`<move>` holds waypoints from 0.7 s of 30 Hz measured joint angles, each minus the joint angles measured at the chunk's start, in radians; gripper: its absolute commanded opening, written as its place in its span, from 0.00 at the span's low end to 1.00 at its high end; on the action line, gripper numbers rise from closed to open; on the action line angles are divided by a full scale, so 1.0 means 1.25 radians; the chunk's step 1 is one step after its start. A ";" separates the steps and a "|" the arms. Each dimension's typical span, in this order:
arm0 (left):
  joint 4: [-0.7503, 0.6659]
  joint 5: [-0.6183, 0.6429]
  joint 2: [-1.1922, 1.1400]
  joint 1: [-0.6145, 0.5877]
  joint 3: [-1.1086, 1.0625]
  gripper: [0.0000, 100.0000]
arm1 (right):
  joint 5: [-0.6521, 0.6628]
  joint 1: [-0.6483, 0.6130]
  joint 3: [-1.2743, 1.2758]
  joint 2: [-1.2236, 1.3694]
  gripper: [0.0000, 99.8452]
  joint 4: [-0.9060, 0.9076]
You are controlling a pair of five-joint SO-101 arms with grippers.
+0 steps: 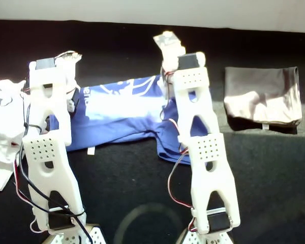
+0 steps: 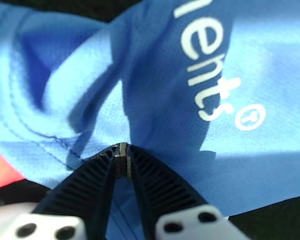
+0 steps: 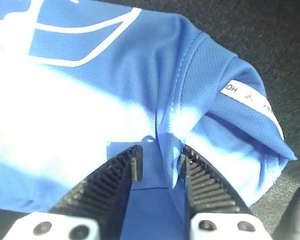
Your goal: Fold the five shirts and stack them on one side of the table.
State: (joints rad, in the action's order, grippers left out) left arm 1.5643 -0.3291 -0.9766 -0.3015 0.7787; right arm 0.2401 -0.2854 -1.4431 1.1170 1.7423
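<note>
blue shirt (image 1: 122,109) spread mid table (image 1: 117,183) | left gripper (image 2: 121,157) clenched on a pinch of its cloth | right gripper (image 3: 160,162) parted astride a seam | likely light, limp, slippery knit; grasp at hems

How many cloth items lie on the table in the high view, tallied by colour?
Blue mesh shirt, spread out, white print: 1
Grey folded shirt: 1
White crumpled heap of cloth: 1 (the shirts within it cannot be counted)
Total: 3
</note>
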 measured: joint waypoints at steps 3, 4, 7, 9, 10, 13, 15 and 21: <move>0.000 0.000 0.000 0.000 0.000 0.01 | 0.004 0.016 -0.065 0.000 0.13 0.007; 0.000 0.000 0.000 0.000 0.000 0.01 | 0.004 0.027 -0.090 0.000 0.13 0.009; 0.000 0.000 0.000 0.000 0.000 0.01 | -0.033 0.077 -0.149 0.000 0.13 0.009; 0.000 0.000 0.000 0.000 0.000 0.01 | -0.069 0.119 -0.162 -0.001 0.13 0.009; 0.000 0.000 0.000 0.000 0.000 0.01 | -0.083 0.140 -0.164 0.000 0.13 0.009; 0.000 0.000 0.000 0.000 0.000 0.01 | -0.098 0.184 -0.153 0.000 0.13 0.009; 0.000 0.000 0.000 0.000 0.000 0.01 | -0.102 0.189 -0.141 0.023 0.13 0.009; 0.000 0.000 0.000 0.000 0.000 0.01 | -0.103 0.160 -0.140 0.114 0.13 -0.020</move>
State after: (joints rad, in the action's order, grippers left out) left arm 1.5643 -0.3291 -0.9766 -0.3015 0.7787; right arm 0.1112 -0.0859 -1.6180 1.2597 1.7177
